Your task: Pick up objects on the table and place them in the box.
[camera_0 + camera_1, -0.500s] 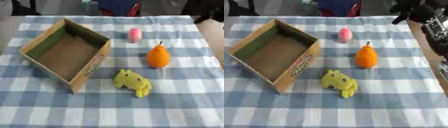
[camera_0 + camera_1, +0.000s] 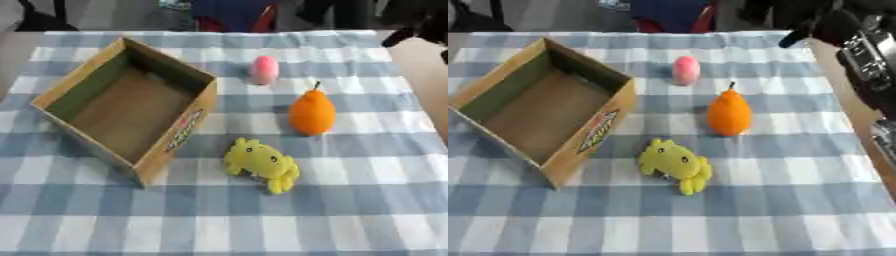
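Orange pear (image 2: 311, 114) stands nearest my right robot hand (image 2: 833, 20), fingers unclear; I'd grasp its belly, then lift toward the box (image 2: 166, 150).

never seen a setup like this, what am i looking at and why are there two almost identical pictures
Both pictures come from a stereo camera in a humanoid robot's head, looking down at a table: a left eye and a right eye view of one moment. On the blue checked tablecloth lies an open cardboard box, empty as far as can be seen. Beside it are a yellow plush toy, an orange pear-shaped toy and a small pink object. The robot is meant to put these in the box. The dark machinery at the right eye view's upper right is its right arm; nothing is held, and the hand is partly visible.
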`<state>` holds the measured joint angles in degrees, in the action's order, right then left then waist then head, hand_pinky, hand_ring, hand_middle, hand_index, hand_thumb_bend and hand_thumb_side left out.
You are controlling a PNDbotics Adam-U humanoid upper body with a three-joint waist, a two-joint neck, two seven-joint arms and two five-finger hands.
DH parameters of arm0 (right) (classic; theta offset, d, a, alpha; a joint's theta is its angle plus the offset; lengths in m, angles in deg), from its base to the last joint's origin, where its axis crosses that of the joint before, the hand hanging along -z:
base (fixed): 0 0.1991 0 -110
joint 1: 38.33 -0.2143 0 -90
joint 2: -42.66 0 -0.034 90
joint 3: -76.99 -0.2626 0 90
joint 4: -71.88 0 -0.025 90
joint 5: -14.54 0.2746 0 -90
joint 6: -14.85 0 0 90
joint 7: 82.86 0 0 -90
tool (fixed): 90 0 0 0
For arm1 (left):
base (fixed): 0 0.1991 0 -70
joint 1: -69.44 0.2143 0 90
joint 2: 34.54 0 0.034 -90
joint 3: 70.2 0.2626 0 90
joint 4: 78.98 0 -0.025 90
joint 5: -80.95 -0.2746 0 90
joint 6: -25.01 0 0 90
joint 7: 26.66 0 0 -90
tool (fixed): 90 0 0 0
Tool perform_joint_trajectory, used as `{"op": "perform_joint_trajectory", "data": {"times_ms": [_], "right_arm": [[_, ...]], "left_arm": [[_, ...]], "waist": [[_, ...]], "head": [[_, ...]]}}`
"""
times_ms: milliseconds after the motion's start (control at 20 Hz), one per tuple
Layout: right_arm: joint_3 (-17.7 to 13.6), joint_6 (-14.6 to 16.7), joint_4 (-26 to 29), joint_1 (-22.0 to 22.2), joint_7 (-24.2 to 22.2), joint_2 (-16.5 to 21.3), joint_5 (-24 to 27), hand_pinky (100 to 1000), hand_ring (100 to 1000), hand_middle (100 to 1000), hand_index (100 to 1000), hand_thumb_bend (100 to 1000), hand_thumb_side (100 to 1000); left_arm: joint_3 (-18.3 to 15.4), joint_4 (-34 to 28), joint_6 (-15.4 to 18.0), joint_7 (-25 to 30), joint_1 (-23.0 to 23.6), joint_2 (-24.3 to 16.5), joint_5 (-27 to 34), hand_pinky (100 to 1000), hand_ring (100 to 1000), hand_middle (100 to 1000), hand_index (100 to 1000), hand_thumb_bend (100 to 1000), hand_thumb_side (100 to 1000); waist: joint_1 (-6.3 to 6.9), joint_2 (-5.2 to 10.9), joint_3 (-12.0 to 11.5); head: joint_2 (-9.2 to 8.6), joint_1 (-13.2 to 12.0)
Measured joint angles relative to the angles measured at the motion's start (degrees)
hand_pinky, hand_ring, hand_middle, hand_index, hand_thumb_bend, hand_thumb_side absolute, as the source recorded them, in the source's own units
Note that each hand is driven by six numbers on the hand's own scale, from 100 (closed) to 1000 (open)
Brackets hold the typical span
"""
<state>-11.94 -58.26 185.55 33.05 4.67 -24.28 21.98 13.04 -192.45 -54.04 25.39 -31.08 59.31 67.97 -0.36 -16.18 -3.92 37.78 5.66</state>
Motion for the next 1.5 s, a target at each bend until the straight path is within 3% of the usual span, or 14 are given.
{"op": "perform_joint_trajectory", "data": {"times_ms": [150, 250, 500, 700, 800, 900, 1100, 1500], "right_arm": [[0.01, -0.32, 0.00, -0.33, -0.14, 0.00, -0.10, 625, 774, 711, 853, 100, 1000], [0.02, -1.04, 0.00, -1.08, -0.70, 0.01, -1.25, 640, 792, 737, 871, 153, 1000], [0.48, -3.20, 0.00, -4.07, -3.70, 1.15, -8.46, 667, 824, 778, 904, 239, 1000], [1.84, -4.15, 0.01, -6.96, -7.67, 3.30, -17.05, 692, 855, 812, 938, 394, 1000], [3.01, -4.40, 0.01, -8.32, -10.63, 4.50, -21.46, 700, 868, 819, 953, 540, 942], [4.45, -4.18, -0.31, -10.02, -14.03, 5.80, -25.06, 706, 878, 828, 961, 600, 890], [7.32, -2.70, -4.70, -14.42, -19.90, 7.25, -29.15, 721, 898, 842, 981, 659, 820], [12.09, -0.08, -18.52, -21.95, -29.22, 5.92, -32.58, 724, 908, 844, 995, 674, 760]], "left_arm": [[-0.06, 0.00, -0.07, 0.07, -0.04, 0.00, 0.07, 307, 693, 605, 825, 100, 689], [-0.06, 0.00, -0.14, 0.16, -0.08, 0.00, 0.18, 307, 693, 606, 825, 100, 688], [-0.04, 0.00, -0.27, 0.50, -0.12, 0.00, 0.49, 307, 693, 606, 825, 100, 687], [0.27, 0.00, -0.33, 0.82, -0.16, 0.00, 0.88, 307, 693, 606, 825, 100, 686], [0.29, 0.00, -0.33, 1.06, -0.16, 0.00, 0.91, 307, 693, 606, 825, 100, 687], [0.43, 0.00, -0.36, 1.19, -0.16, 0.00, 1.05, 307, 693, 606, 825, 100, 686], [0.66, 0.00, -0.38, 1.58, -0.16, 0.00, 1.34, 307, 693, 606, 824, 100, 686], [1.45, 0.00, -0.30, 2.46, -0.67, -0.03, 1.97, 307, 693, 607, 824, 100, 686]], "waist": [[-0.12, 0.30, 0.04], [-0.12, 0.53, 0.05], [-0.12, 0.96, 0.01], [-0.12, 1.06, -0.28], [-0.12, 1.08, -0.43], [-0.12, 1.17, -0.70], [-0.12, 1.34, -0.91], [-0.13, 1.34, -1.05]], "head": [[0.02, 0.10], [0.27, 0.29], [0.97, 0.60], [0.97, 0.99], [0.97, 1.10], [0.96, 1.36], [0.91, 1.83], [0.42, 2.43]]}}
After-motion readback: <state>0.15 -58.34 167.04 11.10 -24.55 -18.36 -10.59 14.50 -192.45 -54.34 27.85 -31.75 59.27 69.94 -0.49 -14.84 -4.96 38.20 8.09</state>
